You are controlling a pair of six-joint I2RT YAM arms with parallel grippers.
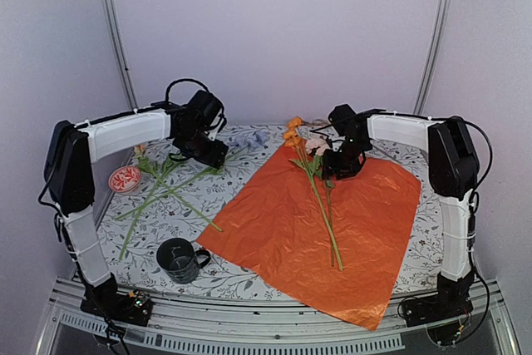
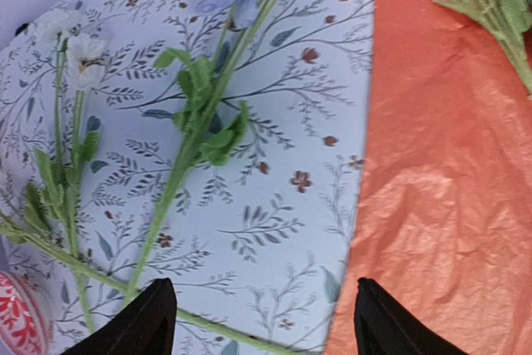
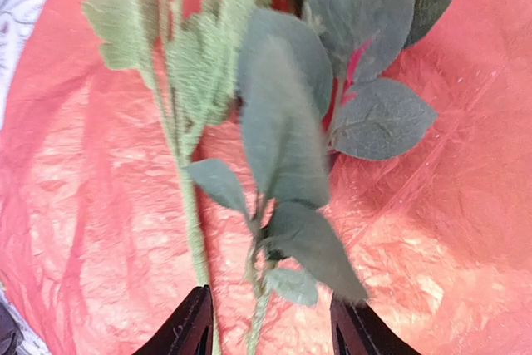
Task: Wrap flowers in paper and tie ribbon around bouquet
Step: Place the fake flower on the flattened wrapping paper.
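Your right fingers (image 3: 195, 326) stand apart over the orange-red side of the paper (image 1: 349, 230), which lies spread on the right half of the bench (image 1: 229, 197). Right wrist view shows one green stem (image 3: 258, 313) running between the tips with a gap on each side, not pinched, and broad leaves (image 3: 287, 122) filling the frame. Top view adds what that close-up can't: these flowers (image 1: 320, 193) lie on the paper with orange heads (image 1: 293, 132) at its far corner and stems pointing to the near edge. Your left fingers (image 2: 145, 322) are wide apart, gripping nothing, over the leaf-print cloth (image 2: 274, 205) just left of the paper's edge. Left wrist view picks out a pale blue-headed stem (image 2: 195, 135) and a white-headed stem (image 2: 79, 60) on the cloth, with another green stem crossing under the tips. Top view gives these only as loose stems (image 1: 162, 193) scattered left of the paper. Only the top view shows the whole black mug (image 1: 179, 259), near left. The red-patterned dish (image 1: 125, 179) sits at the bench's left edge.
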